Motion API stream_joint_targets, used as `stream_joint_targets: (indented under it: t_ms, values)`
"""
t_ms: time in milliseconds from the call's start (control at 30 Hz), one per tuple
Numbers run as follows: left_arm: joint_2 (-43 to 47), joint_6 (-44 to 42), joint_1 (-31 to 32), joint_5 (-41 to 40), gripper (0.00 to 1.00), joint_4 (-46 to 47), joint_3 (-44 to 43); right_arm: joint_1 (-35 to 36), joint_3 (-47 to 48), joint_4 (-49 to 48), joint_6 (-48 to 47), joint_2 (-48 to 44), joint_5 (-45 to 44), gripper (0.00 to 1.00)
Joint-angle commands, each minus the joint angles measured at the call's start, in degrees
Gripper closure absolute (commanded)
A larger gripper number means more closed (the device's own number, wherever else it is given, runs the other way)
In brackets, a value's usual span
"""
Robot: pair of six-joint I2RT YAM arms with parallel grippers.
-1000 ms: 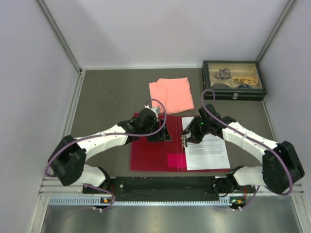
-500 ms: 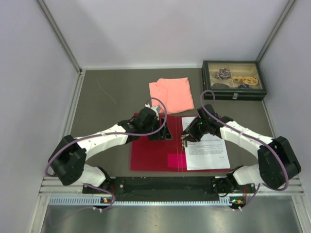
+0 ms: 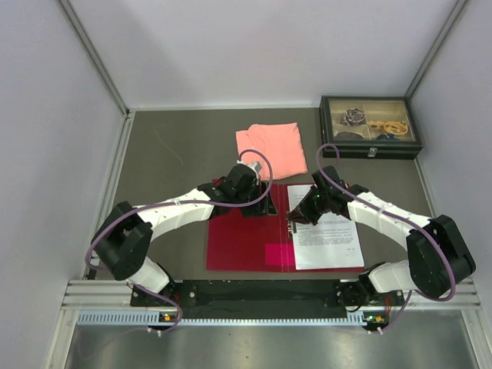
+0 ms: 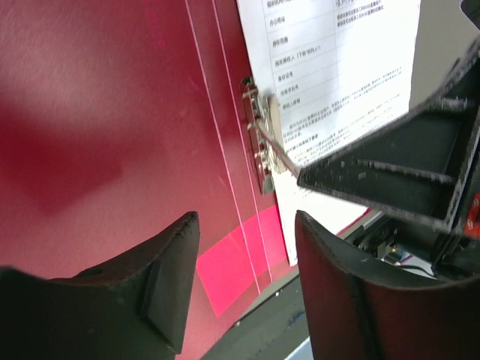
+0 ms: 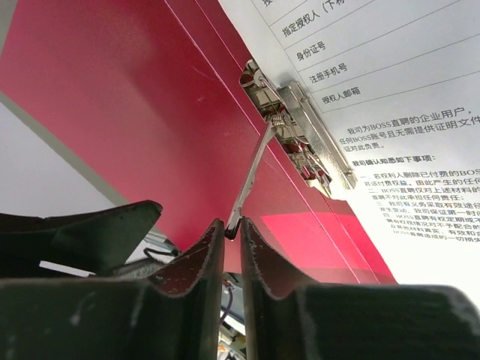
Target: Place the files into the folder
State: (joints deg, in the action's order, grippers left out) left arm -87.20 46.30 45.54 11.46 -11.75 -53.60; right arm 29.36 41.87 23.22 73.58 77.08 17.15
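Note:
The crimson-red folder [image 3: 242, 242] lies open on the table. The white printed files [image 3: 330, 238] lie on its right half, seen too in the left wrist view [image 4: 337, 67] and right wrist view [image 5: 390, 97]. The metal clip [image 5: 300, 131] sits at the spine, its thin lever [image 5: 247, 184] raised; the clip also shows in the left wrist view [image 4: 262, 139]. My right gripper [image 5: 232, 229] is shut on the tip of the clip lever. My left gripper [image 4: 244, 277] is open and empty above the folder's left half [image 4: 112, 112], close to the spine.
A salmon-pink folded cloth [image 3: 269, 148] lies behind the folder. A dark box with small items [image 3: 370, 127] stands at the back right. Grey walls enclose the table on three sides.
My left arm has shifted right and a little farther back, its gripper now nearer the folder's spine. My right gripper stays on the clip lever.

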Motion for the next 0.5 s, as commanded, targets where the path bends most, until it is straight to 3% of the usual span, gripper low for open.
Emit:
stream_joint_targets:
  t_ms: [0, 300, 467]
  values:
    - [-4.6, -1.3, -0.1, -0.6, 0.46, 2.7, -5.2, -0.5, -0.4, -0.2, -1.0, 0.4, -0.4, 0.9]
    - [-14.0, -5.4, -0.1, -5.1, 0.63, -0.6, -10.6, -0.6, -1.7, 0.0, -1.9, 0.3, -0.3, 1.0]
    - [-17.3, -6.1, -0.1, -5.2, 0.73, -0.8, -10.7, -0.6, -2.2, 1.1, -2.8, -0.3, -1.1, 1.0]
